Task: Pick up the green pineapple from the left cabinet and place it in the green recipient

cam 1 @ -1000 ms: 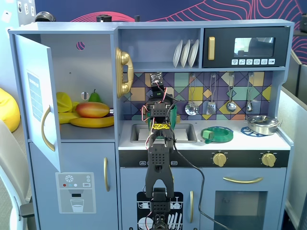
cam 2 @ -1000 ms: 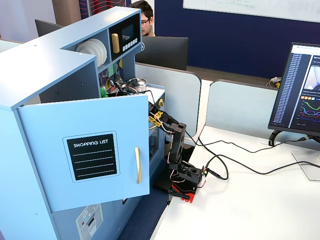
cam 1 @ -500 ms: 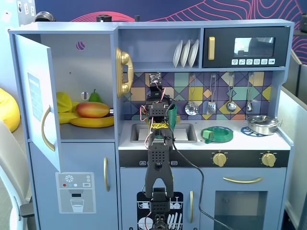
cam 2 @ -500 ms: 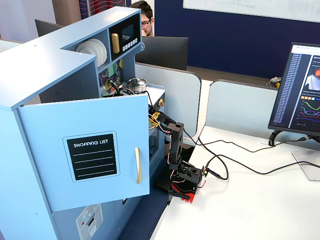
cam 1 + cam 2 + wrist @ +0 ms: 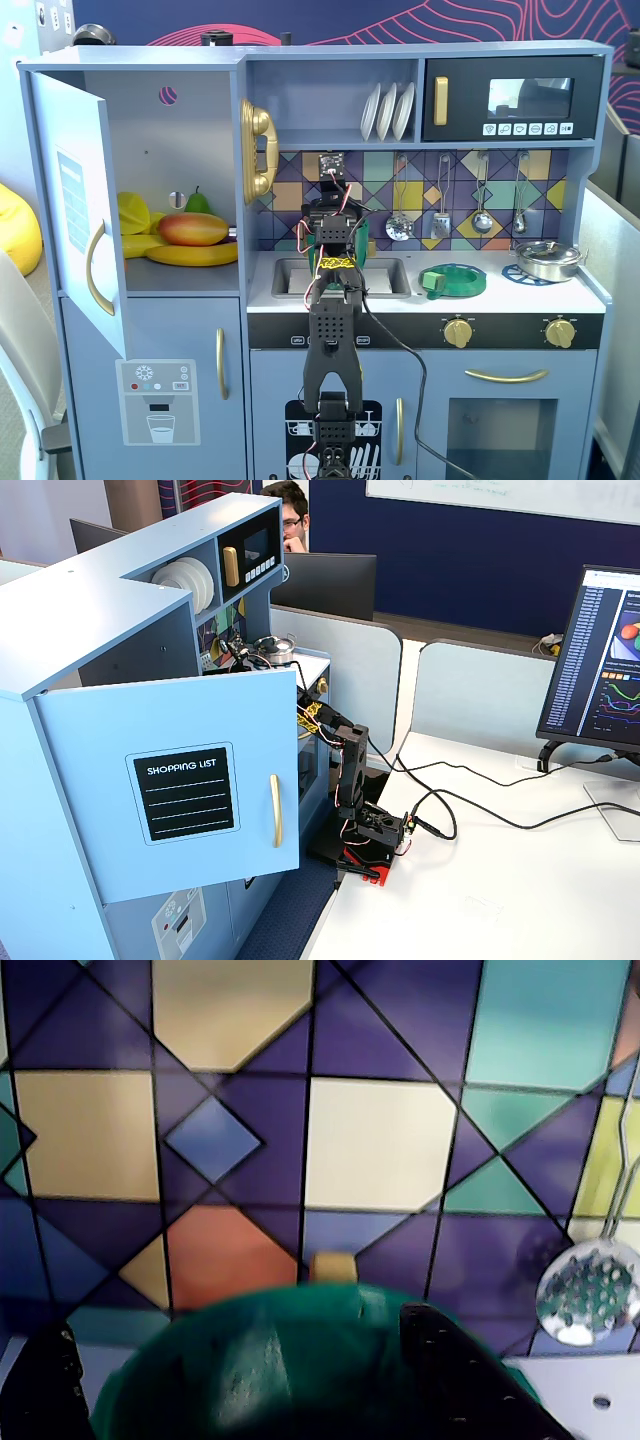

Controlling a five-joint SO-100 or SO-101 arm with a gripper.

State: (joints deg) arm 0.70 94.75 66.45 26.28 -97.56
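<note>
In the wrist view my gripper (image 5: 240, 1325) is open, its black fingertips (image 5: 445, 1360) set wide apart at the bottom of the frame. The dark-green recipient (image 5: 300, 1360) lies right under and between them, in front of the tiled backsplash; I see only a pale glint inside it. In a fixed view a sliver of it (image 5: 366, 244) shows behind my arm over the sink. The left cabinet (image 5: 70, 200) stands open. The green pineapple is not visible in any view.
The cabinet shelf holds a red-orange mango (image 5: 192, 229), bananas (image 5: 190, 256) and a dark-green pear (image 5: 197, 201). A flat green dish (image 5: 455, 280) and a silver pan (image 5: 548, 258) sit on the counter. A skimmer (image 5: 590, 1305) hangs at right. The open door (image 5: 180, 790) hides my gripper in another fixed view.
</note>
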